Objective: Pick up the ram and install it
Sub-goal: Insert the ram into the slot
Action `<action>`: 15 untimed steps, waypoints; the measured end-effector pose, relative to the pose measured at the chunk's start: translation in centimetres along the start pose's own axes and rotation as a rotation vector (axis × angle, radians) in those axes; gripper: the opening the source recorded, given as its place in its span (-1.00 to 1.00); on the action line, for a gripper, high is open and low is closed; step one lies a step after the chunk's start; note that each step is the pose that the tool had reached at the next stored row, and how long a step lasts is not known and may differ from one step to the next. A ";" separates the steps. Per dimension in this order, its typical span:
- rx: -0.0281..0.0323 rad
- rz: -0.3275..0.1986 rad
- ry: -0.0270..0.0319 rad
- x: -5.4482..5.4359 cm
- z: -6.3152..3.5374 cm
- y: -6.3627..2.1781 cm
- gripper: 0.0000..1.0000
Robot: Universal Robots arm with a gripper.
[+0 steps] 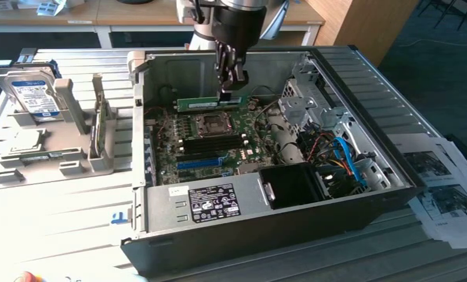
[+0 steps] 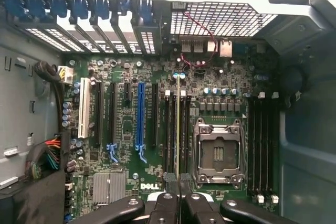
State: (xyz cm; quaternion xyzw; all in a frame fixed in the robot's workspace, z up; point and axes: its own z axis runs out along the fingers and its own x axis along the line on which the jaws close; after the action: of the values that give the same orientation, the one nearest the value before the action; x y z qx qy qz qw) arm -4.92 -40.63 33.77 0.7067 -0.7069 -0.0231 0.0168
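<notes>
The jaws are pinching tight on the ram (image 1: 195, 103), with the gripper (image 1: 231, 88) taking it near one end, across its flat faces. The stick is hanging on edge over the motherboard (image 2: 122, 145), seemingly in line with the memory slots (image 2: 187, 129) beside the processor socket (image 2: 218, 153), inside the open computer case (image 1: 296, 217). It is looking light, stiff and thin, yet fragile, so bare board is suiting a grip better than chips or contacts.

the exterior view looks down at a slant, from some way off, into the open computer case (image 1: 296, 229) on the surface (image 1: 61, 205). the wrist view looks past the gripper (image 2: 178, 181) straight onto its motherboard (image 2: 220, 82), close; both views share that board.
</notes>
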 end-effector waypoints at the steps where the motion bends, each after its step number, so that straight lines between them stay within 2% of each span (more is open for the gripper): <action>1: 0.0000 0.000 0.0000 0.0 0.09 -0.01 -0.76; 15: 0.0000 0.000 0.0000 0.0 1.32 -0.08 -0.76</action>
State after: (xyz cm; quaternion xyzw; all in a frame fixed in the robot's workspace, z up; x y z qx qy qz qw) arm -4.92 -40.63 32.44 0.7067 -0.7069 -0.0231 0.0168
